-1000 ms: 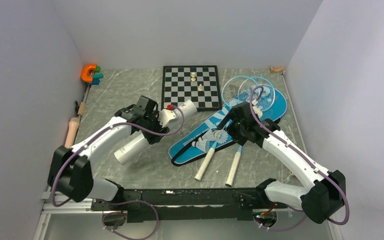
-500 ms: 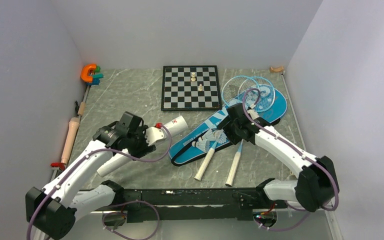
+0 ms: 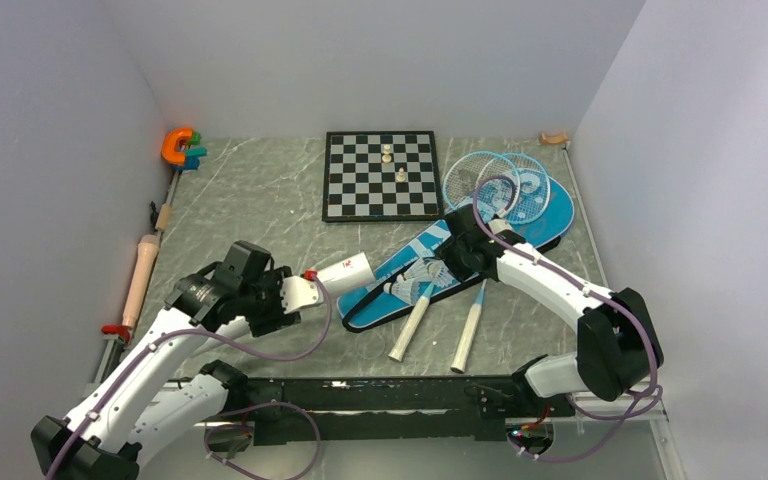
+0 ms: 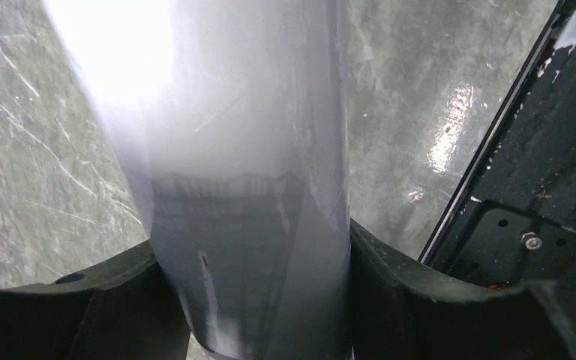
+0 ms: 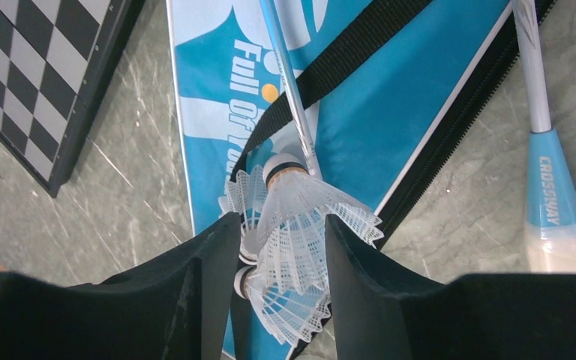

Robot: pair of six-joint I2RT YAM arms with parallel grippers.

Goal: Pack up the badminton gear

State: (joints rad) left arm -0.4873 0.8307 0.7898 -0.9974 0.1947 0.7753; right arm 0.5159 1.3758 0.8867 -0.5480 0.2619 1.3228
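Observation:
My left gripper [image 3: 298, 291] is shut on the long white tube [image 3: 343, 271], held above the table left of the bag. In the left wrist view the tube [image 4: 232, 150] fills the gap between both fingers [image 4: 390, 270]. The blue bag [image 3: 560, 212] lies diagonally, and its black strap [image 5: 360, 52] crosses it. Both light-blue rackets [image 3: 480, 176] rest on the bag, their white handles [image 3: 468, 336] reaching onto the table. My right gripper [image 3: 444, 264] is down on the bag. Its fingers [image 5: 210, 270] are closing on both sides of a shuttlecock [image 5: 300, 210] that lies on two others.
The chessboard [image 3: 380, 176], with two pieces on it, lies at the back behind the bag. A wooden rolling pin [image 3: 142, 276] lies along the left wall and an orange toy [image 3: 178, 146] sits in the far left corner. The black base rail [image 3: 360, 396] runs along the near edge.
My left arm has pulled the tube back toward the near left. My right gripper has shifted slightly left onto the shuttlecocks and its jaws have narrowed round them.

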